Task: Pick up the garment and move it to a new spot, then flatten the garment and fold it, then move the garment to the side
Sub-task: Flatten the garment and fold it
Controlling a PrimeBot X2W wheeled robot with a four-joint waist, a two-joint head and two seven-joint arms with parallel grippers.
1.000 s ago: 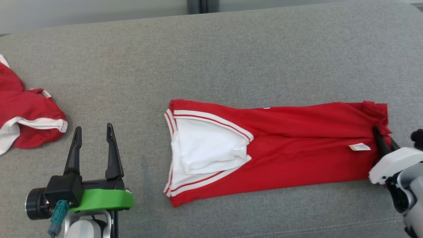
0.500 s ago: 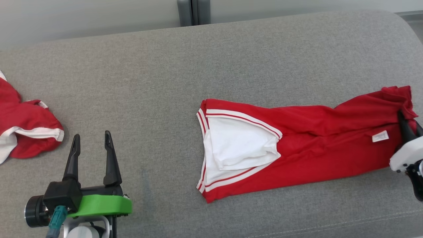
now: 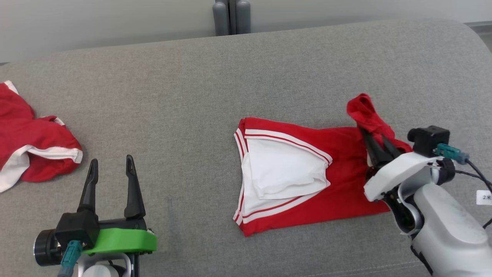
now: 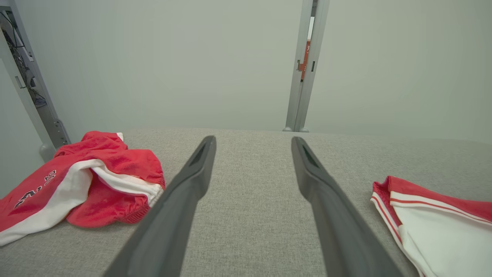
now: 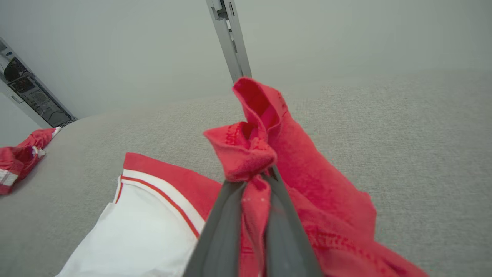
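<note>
A red garment [image 3: 338, 165] with a white panel and white stripes lies on the grey cushion [image 3: 200, 84]. Its right end is lifted and carried back over its middle. My right gripper [image 3: 371, 134] is shut on that lifted red end, which bunches above the fingertips [image 5: 250, 154]. The garment's striped left edge [image 4: 423, 207] shows at the right of the left wrist view. My left gripper [image 3: 110, 163] stands open at the lower left, apart from the garment, with nothing between its fingers [image 4: 192, 184].
A second red and white garment [image 3: 30, 146] lies crumpled at the cushion's left edge [image 4: 77, 181]. A grey post [image 3: 231, 17] stands behind the cushion against the pale wall. Bare cushion lies between the two garments.
My right gripper has carried the garment's right end up and leftward over the body, shortening the garment. The left gripper has stayed put. The camera has shifted a little.
</note>
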